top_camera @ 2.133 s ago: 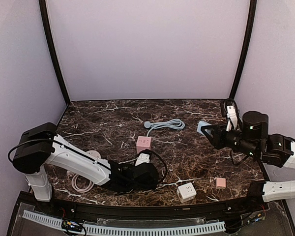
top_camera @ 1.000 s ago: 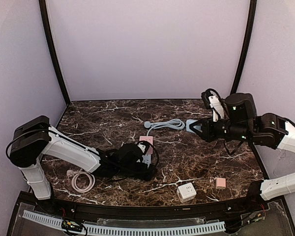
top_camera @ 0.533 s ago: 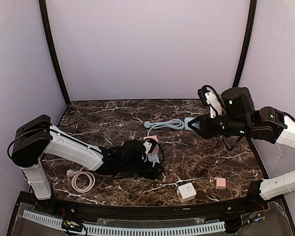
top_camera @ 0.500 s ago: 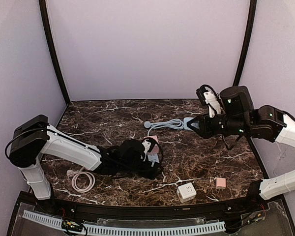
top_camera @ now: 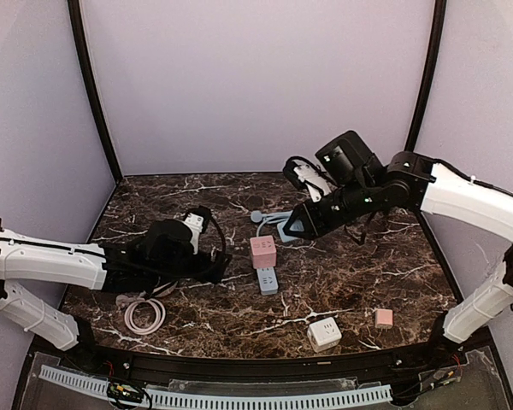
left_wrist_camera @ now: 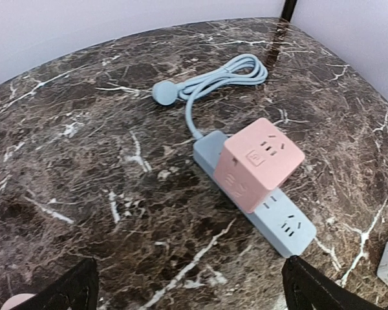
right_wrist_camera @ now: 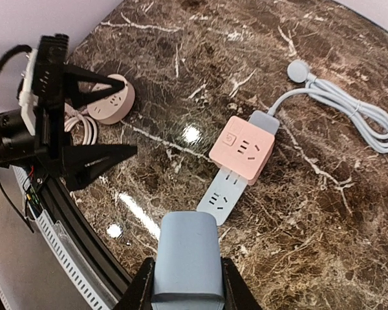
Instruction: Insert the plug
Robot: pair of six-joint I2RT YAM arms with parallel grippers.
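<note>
Worktop [top_camera: 197, 196]: dark marble with white veins, lilac walls behind.
Lower left: pink coiled cable [top_camera: 141, 316] lying by the left arm.
Left hand [left_wrist_camera: 189, 287]: released, fingers spread wide, empty, left of the strip.
Centre: blue power strip [left_wrist_camera: 278, 223] lying flat, pink cube socket [left_wrist_camera: 258, 161] seated on it.
Right hand [right_wrist_camera: 184, 284]: clenched on the blue plug [right_wrist_camera: 184, 248], held above the worktop, upper right of the pink cube socket.
Lower right: white cube [top_camera: 323, 333], small pink block [top_camera: 383, 318].

A dark brown marble tabletop [top_camera: 350, 282] with white veins is spreading across the enclosure and catching bright glints [right_wrist_camera: 191, 134] of overhead light. Plain pale lilac walls [top_camera: 256, 85] are rising behind and beside it, with two black curved poles [top_camera: 94, 94] framing the back panel.
</note>
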